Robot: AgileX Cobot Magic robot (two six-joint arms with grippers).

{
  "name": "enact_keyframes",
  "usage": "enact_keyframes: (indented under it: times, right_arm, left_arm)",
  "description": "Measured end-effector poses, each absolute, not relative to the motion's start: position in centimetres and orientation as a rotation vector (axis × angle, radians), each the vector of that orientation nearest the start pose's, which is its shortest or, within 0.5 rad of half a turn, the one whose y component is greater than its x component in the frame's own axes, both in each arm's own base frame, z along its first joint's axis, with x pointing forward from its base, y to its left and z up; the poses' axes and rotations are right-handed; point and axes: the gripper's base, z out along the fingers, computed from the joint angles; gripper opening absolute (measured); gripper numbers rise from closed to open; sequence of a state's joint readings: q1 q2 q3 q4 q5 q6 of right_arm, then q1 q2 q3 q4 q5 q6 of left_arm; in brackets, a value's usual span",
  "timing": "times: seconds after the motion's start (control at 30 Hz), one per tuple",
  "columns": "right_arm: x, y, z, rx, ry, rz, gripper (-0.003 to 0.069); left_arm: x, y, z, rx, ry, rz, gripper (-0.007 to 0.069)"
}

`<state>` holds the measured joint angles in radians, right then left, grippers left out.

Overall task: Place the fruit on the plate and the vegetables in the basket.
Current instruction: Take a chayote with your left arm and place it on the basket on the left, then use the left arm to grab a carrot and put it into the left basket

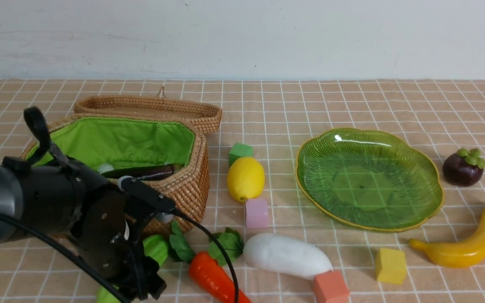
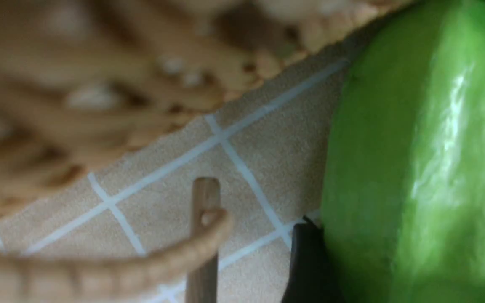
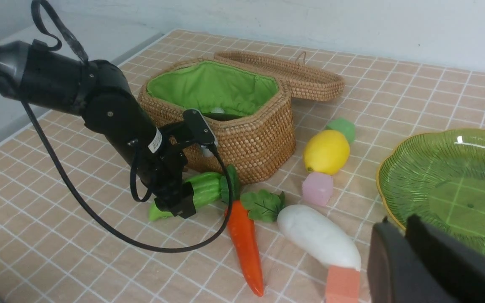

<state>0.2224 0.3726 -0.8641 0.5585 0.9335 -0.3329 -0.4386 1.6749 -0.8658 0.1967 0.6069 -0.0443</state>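
Observation:
My left gripper [image 1: 145, 285] is down on the ridged green gourd [image 1: 155, 249] lying in front of the basket [image 1: 192, 185]. Its jaws straddle the gourd [image 3: 204, 189], and one finger [image 2: 305, 261] presses its side. A dark eggplant [image 1: 145, 171] lies inside the basket. The carrot [image 1: 213, 277] and the white radish [image 1: 286, 255] lie on the table. The lemon [image 1: 245, 179] sits left of the green plate [image 1: 369, 176], which has nothing on it. The mangosteen [image 1: 463, 167] and the banana [image 1: 465, 246] are to its right. My right gripper [image 3: 398, 221] is shut and holds nothing.
Foam cubes lie about: green [image 1: 240, 151] behind the lemon, pink [image 1: 256, 212] in front of it, orange [image 1: 330, 287] at the radish's tip, yellow [image 1: 390, 265] near the banana. The basket's lid [image 1: 154, 107] lies open behind it. The left arm's cable loops over the carrot.

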Motion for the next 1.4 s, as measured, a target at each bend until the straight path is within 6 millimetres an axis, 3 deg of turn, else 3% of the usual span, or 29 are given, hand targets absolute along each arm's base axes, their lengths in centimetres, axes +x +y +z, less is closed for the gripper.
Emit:
enact_keyframes:
  times: [0.17,0.23,0.27,0.37,0.4,0.47,0.63,0.77,0.87,0.9,0.97,1.0,1.17,1.27,1.4]
  right_arm:
    - [1.9,4.4,39.5,-0.490,1.790,0.575,0.0078]
    - [2.0,4.4,39.6,-0.483,1.779,0.573,0.0080]
    - [2.0,4.4,39.6,-0.481,1.777,0.572,0.0080]
    - [2.2,4.2,40.1,-0.448,1.728,0.564,0.0082]
    - [2.2,4.2,40.1,-0.446,1.726,0.564,0.0082]
    - [2.3,4.2,40.4,-0.429,1.700,0.559,0.0083]
    - [2.4,4.1,40.6,-0.413,1.677,0.554,0.0085]
    - [2.4,4.1,40.6,-0.416,1.680,0.557,0.0088]
    - [2.3,4.2,40.4,-0.427,1.697,0.562,0.0088]
    - [2.2,4.2,40.3,-0.437,1.712,0.565,0.0088]
    - [2.1,4.3,40.0,-0.452,1.734,0.569,0.0088]
    - [2.1,4.3,40.0,-0.454,1.737,0.570,0.0088]
    - [2.0,4.4,39.7,-0.475,1.768,0.576,0.0088]
    - [2.0,4.4,39.7,-0.477,1.770,0.576,0.0088]
    - [1.9,4.4,39.5,-0.491,1.792,0.581,0.0090]
  left_arm:
    - [24.8,-10.4,19.9,0.787,2.806,0.126,0.0436]
    - [23.1,-9.7,22.2,0.892,2.792,0.123,0.0436]
    - [22.9,-9.7,22.4,0.904,2.787,0.122,0.0436]
    - [20.9,-8.9,26.3,1.133,2.587,0.119,0.0436]
    - [20.8,-8.9,26.5,1.158,2.567,0.124,0.0436]
    - [21.0,-8.9,29.2,1.231,2.372,0.158,0.0436]
    - [24.4,-9.3,34.2,1.261,2.106,0.278,0.0436]
    - [29.2,-8.7,34.5,1.218,2.139,0.355,0.0436]
    - [31.4,-8.2,33.5,1.209,2.190,0.378,0.0436]
    - [32.8,-7.9,32.2,1.220,2.229,0.400,0.0436]
    - [33.7,-7.7,31.2,1.247,2.239,0.436,0.0438]
    - [33.8,-7.8,31.0,1.250,2.241,0.439,0.0441]
    - [34.0,-7.8,30.9,1.132,2.284,0.405,0.0641]
    - [33.3,-8.1,31.5,1.040,2.328,0.306,0.0656]
    - [30.4,-11.3,33.2,1.137,2.287,0.100,0.0545]
